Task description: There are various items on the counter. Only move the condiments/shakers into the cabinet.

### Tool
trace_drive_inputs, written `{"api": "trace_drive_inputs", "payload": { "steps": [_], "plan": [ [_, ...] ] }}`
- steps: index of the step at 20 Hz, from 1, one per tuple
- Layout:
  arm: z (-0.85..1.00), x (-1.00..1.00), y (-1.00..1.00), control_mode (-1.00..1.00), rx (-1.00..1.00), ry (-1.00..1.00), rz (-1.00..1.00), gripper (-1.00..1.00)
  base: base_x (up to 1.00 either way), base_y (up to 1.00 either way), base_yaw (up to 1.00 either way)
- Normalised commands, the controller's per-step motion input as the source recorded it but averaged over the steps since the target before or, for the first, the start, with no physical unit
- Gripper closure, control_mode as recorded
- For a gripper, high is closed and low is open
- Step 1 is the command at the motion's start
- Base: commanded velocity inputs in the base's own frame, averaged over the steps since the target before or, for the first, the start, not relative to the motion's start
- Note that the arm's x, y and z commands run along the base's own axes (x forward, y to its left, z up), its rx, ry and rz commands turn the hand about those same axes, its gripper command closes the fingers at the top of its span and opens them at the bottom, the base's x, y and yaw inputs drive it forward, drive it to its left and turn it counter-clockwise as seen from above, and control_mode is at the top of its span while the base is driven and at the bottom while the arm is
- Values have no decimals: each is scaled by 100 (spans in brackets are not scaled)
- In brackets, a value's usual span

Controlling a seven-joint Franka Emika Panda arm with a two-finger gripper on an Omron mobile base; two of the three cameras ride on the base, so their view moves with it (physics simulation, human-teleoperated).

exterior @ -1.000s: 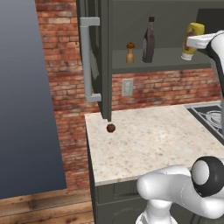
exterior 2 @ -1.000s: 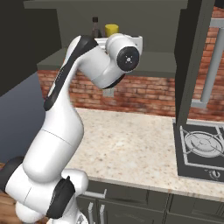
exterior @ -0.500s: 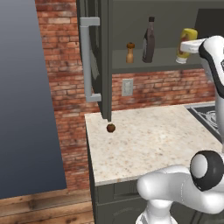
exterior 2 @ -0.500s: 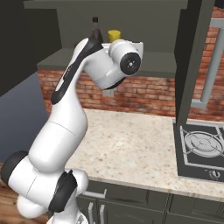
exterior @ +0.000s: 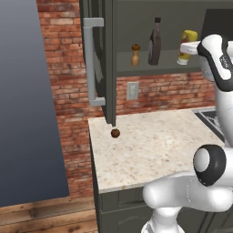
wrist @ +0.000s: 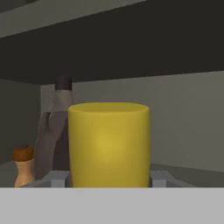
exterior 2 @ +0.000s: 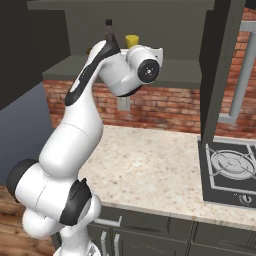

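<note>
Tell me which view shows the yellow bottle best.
The hand view: the yellow bottle stands close and centred, flanked by the fingers, though its label is not in sight. The left base view shows it small, held by the gripper at the cabinet. The right base view shows just its top behind the arm.

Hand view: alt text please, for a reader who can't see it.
A yellow squeeze bottle sits close up between the end effector fingers, inside the dark grey cabinet. Behind it to the left stand a tall dark bottle and a small wooden shaker.
</note>
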Motion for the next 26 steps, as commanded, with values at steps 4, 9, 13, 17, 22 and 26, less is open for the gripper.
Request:
{"api": "trace_drive_inputs", "payload": {
  "steps": [4,9,13,17,22,26],
  "plan": [
    [-2,39,0,-100,0,4,0,100,0,0,0],
    [-7,40,0,-100,0,5,0,100,0,0,0],
    [-39,16,0,-100,0,2,0,100,0,0,0],
    [-35,0,0,-100,0,0,0,100,0,0,0],
    [4,19,0,-100,0,0,0,100,0,0,0],
    [32,13,0,-100,0,3,-1,100,0,0,0]
  ]
}}
